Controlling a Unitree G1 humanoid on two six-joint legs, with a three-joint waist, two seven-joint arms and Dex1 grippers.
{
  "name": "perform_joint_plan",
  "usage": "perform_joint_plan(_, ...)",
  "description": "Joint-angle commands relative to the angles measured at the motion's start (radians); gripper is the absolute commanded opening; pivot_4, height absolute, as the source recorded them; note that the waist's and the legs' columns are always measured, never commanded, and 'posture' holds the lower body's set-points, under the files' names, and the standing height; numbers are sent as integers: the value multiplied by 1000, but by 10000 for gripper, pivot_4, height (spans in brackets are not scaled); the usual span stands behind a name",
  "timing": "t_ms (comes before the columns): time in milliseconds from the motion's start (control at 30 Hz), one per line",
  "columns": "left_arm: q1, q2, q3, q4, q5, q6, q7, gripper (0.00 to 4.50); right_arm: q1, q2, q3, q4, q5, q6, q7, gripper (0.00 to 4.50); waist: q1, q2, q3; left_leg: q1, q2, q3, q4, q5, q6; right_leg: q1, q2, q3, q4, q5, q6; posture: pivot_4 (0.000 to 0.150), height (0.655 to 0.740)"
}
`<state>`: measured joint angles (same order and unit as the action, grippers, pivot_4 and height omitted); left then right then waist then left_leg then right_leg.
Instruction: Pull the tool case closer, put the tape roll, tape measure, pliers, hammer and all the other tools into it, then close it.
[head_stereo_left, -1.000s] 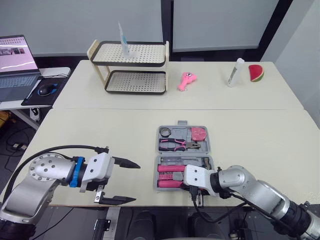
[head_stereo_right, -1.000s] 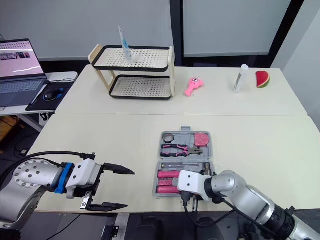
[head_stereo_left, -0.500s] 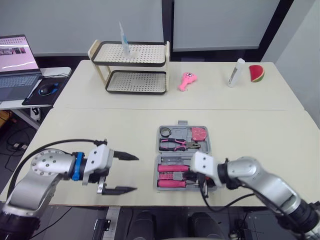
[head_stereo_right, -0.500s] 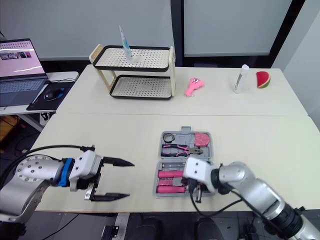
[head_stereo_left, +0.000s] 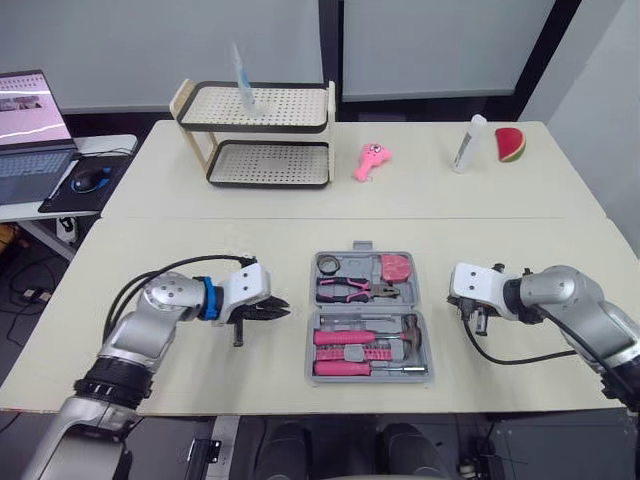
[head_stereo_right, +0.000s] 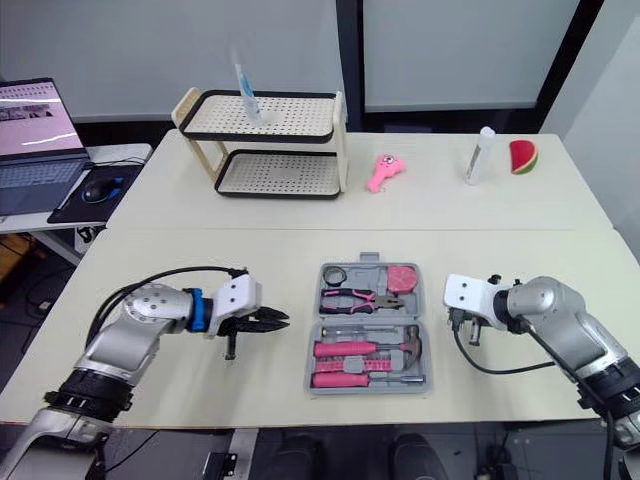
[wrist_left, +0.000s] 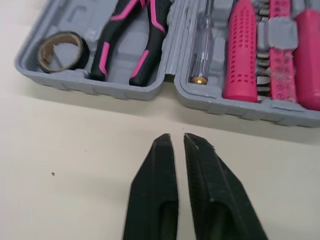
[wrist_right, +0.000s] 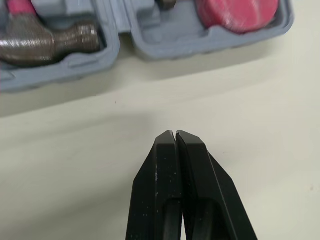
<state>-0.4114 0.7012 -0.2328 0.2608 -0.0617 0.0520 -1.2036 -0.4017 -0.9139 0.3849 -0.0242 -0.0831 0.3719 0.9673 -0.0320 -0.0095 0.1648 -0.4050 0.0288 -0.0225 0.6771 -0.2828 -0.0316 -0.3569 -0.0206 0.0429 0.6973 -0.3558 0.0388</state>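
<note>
The grey tool case (head_stereo_left: 369, 378) lies open on the near table. Its far half holds the tape roll (head_stereo_left: 329, 264), the pink-handled pliers (head_stereo_left: 352, 290) and the pink tape measure (head_stereo_left: 399, 266). Its near half holds the hammer (head_stereo_left: 372, 337) and pink-handled drivers (wrist_left: 242, 47). My left gripper (head_stereo_left: 280, 310) is shut and empty, its tips (wrist_left: 176, 136) on the bare table a short way from the case's left side. On the case's right side, my right gripper (wrist_right: 175, 133) is shut and empty, pointing at the hammer head (wrist_right: 50, 40) and tape measure (wrist_right: 235, 10).
On the far table stand a two-tier rack (head_stereo_left: 262, 135), a pink toy (head_stereo_left: 370, 160), a white bottle (head_stereo_left: 467, 145) and a watermelon slice (head_stereo_left: 510, 145). A laptop (head_stereo_left: 30, 120) and mouse (head_stereo_left: 88, 178) sit on a side desk at the far left.
My left gripper has shut and moved in toward the case's left side. My right arm has swung from the case's front edge round to its right side.
</note>
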Motion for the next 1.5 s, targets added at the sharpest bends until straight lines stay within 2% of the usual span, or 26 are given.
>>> perform_joint_plan(33, -28, -35, -19, 55, 44, -33, 45, 222, -28, 21, -4, 19, -30, -37, 15, 0, 0, 0, 0, -1, 0, 0, 0, 0, 0, -1, 0, 0, 0, 0, 0, 1500, 7400)
perform_joint_plan(367, -85, -169, -98, 146, 131, -75, 104, 222, -59, 155, 41, 50, -79, -32, 30, 0, 6, 0, 0, -3, -1, -1, 2, 1, -2, -1, -1, -1, 0, 0, 0, 1500, 7400)
perform_joint_plan(633, -113, -246, -136, 132, 152, -86, 86, 222, -45, 178, 43, -4, -80, -9, 70, 0, 9, 0, 0, -3, -2, -1, 3, 1, -2, -1, -2, -1, 0, 0, 0, 1500, 7400)
perform_joint_plan(1033, -22, -252, -195, -5, 184, -52, 35, 222, 60, 161, 9, -137, -75, 66, 83, 0, 10, 0, -2, -3, -2, -1, 3, 1, -2, 1, -2, -1, 0, 0, 0, 1500, 7400)
perform_joint_plan(1333, -6, -248, -200, -14, 202, -56, 27, 222, 110, 154, -4, -215, -70, 133, 79, 0, 9, 0, -2, -3, -2, -2, 3, 1, -1, 1, -2, -2, 0, 0, 0, 1500, 7400)
perform_joint_plan(1500, 7, -239, -206, -20, 205, -52, 14, 222, 108, 153, -7, -200, -75, 130, 72, 0, 9, 0, -3, -3, -2, -2, 3, 1, -2, 1, -2, -2, 0, 0, 0, 1500, 7400)
